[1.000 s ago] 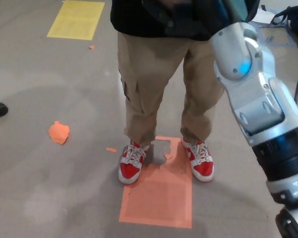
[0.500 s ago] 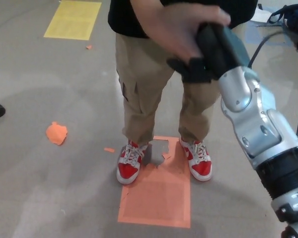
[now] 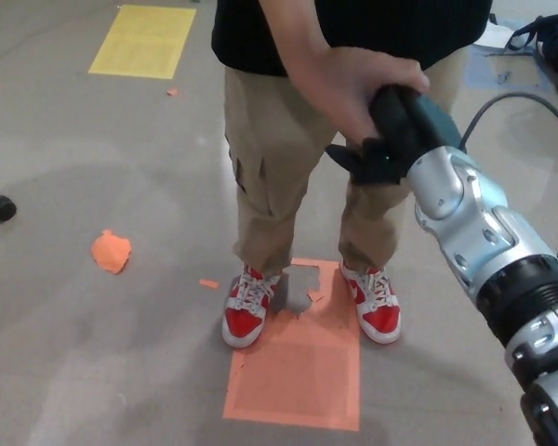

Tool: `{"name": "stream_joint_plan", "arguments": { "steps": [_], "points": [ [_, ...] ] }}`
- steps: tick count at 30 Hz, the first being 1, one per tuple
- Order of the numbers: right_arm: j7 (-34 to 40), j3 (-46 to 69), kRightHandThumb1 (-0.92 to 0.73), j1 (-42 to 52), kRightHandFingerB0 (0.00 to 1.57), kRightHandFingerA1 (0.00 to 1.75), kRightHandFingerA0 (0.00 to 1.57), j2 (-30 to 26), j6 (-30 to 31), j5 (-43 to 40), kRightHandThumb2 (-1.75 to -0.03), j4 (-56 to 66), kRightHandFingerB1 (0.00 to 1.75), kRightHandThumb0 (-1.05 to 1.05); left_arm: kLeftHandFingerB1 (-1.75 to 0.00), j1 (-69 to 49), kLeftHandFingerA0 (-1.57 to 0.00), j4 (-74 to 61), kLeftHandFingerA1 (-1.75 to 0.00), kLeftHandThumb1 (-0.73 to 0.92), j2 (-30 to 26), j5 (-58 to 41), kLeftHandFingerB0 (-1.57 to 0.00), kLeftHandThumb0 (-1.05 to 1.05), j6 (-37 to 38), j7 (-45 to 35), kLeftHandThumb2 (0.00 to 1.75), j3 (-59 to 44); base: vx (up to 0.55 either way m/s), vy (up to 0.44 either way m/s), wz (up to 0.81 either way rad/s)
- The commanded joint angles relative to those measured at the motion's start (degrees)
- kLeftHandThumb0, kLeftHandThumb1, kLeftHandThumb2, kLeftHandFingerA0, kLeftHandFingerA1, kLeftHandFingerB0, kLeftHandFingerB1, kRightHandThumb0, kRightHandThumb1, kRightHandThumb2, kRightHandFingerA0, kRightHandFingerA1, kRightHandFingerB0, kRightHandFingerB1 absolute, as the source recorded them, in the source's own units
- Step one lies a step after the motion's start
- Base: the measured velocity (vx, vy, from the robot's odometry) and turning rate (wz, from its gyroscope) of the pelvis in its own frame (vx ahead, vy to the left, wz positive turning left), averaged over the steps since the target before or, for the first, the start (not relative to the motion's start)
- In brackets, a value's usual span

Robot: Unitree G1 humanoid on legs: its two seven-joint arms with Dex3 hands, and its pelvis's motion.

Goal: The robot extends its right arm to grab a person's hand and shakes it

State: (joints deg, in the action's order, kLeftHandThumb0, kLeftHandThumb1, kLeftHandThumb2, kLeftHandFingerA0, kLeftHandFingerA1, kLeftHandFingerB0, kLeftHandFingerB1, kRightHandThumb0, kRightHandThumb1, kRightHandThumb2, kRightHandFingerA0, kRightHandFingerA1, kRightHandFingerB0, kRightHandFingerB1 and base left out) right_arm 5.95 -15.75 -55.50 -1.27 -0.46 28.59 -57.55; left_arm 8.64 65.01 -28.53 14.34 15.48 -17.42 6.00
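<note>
So we've got our right hand (image 3: 391, 139) opening in the person's hand (image 3: 353, 88), so the shaking's done and only the letting go is left.

Even, soft indoor light from overhead, moderately bright. The grey floor (image 3: 93, 334) carries faint, diffuse shadows, darkest around the person's red shoes (image 3: 251, 307) at six o'clock. Pale highlights sit on the silver shell of my right arm (image 3: 474, 232) at four o'clock. The person's hand (image 3: 353, 84) at one o'clock looks slightly soft. Focus is otherwise fair; the corners darken a little.
</note>
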Motion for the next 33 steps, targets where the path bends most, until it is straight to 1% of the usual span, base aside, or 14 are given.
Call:
{"name": "stream_joint_plan", "arguments": {
  "steps": [1, 2, 3, 18, 22, 23, 24, 26, 27, 29, 30, 31, 32, 33],
  "points": [
    [-4.8, -1.5, -0.71, 2.6, 0.04, 0.22, 0.04, -2.9, 1.6, -0.1, -0.66, -4.6, 0.2, -0.56, -0.31, -0.5, -0.02, 0.5, -0.36, 0.7, -1.2, -0.1, -0.02, -0.66, 1.0, -0.4, 1.0, 0.1, 0.0, 0.0, 0.0],
    [-5.3, -1.9, -0.55, 3.6, 0.02, 0.25, 0.0, -3.6, 2.0, -0.1, -0.89, -5.6, 0.23, -0.64, -0.3, -0.3, -0.02, 0.6, -0.36, 0.7, -1.2, 0.0, -0.02, -0.67, 0.5, -0.6, 1.01, 0.2, 0.0, 0.0, 0.0],
    [-5.9, -2.3, -0.62, 4.6, 0.0, 0.12, 0.0, -4.1, 2.4, 0.0, -0.92, -6.7, 0.13, -0.76, -0.32, -0.1, -0.03, 0.7, -0.38, 0.7, -1.3, 0.5, -0.02, -0.67, 0.5, -0.2, 1.0, 0.6, 0.0, 0.0, 0.0],
    [-8.1, -2.4, -0.67, 21.7, 0.0, 0.08, 0.0, -9.6, 3.8, -1.6, -0.99, -17.5, 0.1, -0.85, -0.3, -0.1, -0.02, 1.5, -0.38, 0.69, -1.1, -0.3, -0.01, -0.66, 0.4, -1.0, 0.99, 0.5, 0.0, 0.0, 0.0],
    [-9.1, -1.1, -0.68, 25.7, 0.0, 0.18, 0.0, -10.7, 4.0, -2.1, -1.01, -19.1, 0.15, -0.78, -0.31, 0.0, -0.01, 1.8, -0.37, 0.7, -1.2, 0.1, -0.01, -0.66, 1.4, -0.9, 1.0, 0.8, 0.0, 0.0, 0.0],
    [-9.6, -0.9, -0.66, 27.0, 0.0, 0.2, 0.0, -11.2, 4.0, -2.1, -0.88, -19.5, 0.12, -0.76, -0.31, 0.0, -0.02, 1.8, -0.38, 0.69, -1.1, 0.2, -0.01, -0.67, 1.1, -0.9, 1.0, 0.8, 0.0, 0.0, 0.0],
    [-10.8, -0.3, -0.72, 27.7, 0.0, 0.17, 0.0, -11.4, 4.2, -2.7, -1.03, -19.8, 0.13, -0.79, -0.31, 0.1, -0.02, 1.9, -0.39, 0.69, -1.1, 0.3, -0.02, -0.67, 0.9, -0.6, 0.99, 0.8, 0.0, 0.0, 0.0],
    [-12.0, 0.0, -0.73, 28.2, 0.0, 0.19, 0.0, -11.9, 4.7, -2.7, -1.05, -20.1, 0.16, -0.78, -0.32, 0.3, -0.03, 1.9, -0.4, 0.69, -1.0, 0.9, -0.02, -0.67, 0.6, 0.4, 0.99, 1.3, 0.0, 0.0, 0.0],
    [-12.6, 0.1, -0.89, 28.8, 0.0, 0.2, 0.0, -12.3, 4.8, -2.8, -0.68, -20.3, 0.18, -0.73, -0.31, 0.2, -0.02, 2.1, -0.39, 0.69, -0.7, 0.6, -0.02, -0.67, 0.7, 0.0, 1.0, 1.2, 0.0, 0.0, 0.0],
    [-13.8, -0.5, -0.92, 29.8, 0.0, 0.21, 0.0, -12.8, 4.4, -2.2, -0.7, -20.5, 0.22, -0.75, -0.3, 0.0, -0.02, 2.6, -0.37, 0.7, -0.3, -0.2, -0.01, -0.67, 1.1, -0.8, 1.0, 0.7, 0.0, 0.0, 0.0],
    [-15.3, -0.3, -0.84, 30.3, 0.12, 0.18, 0.0, -13.1, 3.8, -2.5, -1.13, -20.6, 0.23, -0.8, -0.3, -0.1, -0.02, 2.7, -0.36, 0.7, -0.1, -0.3, -0.01, -0.67, 1.0, -0.8, 1.01, 0.7, 0.0, 0.0, 0.0],
    [-18.1, -0.6, -0.87, 30.8, 0.14, 0.19, 0.0, -13.7, 3.1, -2.3, -1.17, -20.9, 0.28, -0.76, -0.31, -0.6, -0.02, 2.6, -0.38, 0.68, 0.1, -0.4, -0.02, -0.67, 1.0, -0.3, 0.99, 0.6, 0.0, 0.0, 0.0],
    [-21.0, 0.4, -0.92, 31.7, 0.06, 0.22, 0.03, -14.4, 3.5, -3.5, -0.79, -21.2, 0.24, -0.72, -0.3, -1.4, -0.02, 2.0, -0.38, 0.7, -0.1, 0.0, -0.01, -0.66, 1.2, 0.2, 1.0, 0.9, 0.0, 0.0, 0.0],
    [-21.9, 0.9, -0.92, 32.2, 0.07, 0.23, 0.02, -14.7, 4.0, -3.9, -0.82, -21.3, 0.25, -0.74, -0.3, -1.9, -0.02, 1.7, -0.38, 0.7, -0.1, 0.0, -0.01, -0.65, 1.4, 0.3, 0.99, 0.9, 0.0, 0.0, 0.0]
  ]
}}
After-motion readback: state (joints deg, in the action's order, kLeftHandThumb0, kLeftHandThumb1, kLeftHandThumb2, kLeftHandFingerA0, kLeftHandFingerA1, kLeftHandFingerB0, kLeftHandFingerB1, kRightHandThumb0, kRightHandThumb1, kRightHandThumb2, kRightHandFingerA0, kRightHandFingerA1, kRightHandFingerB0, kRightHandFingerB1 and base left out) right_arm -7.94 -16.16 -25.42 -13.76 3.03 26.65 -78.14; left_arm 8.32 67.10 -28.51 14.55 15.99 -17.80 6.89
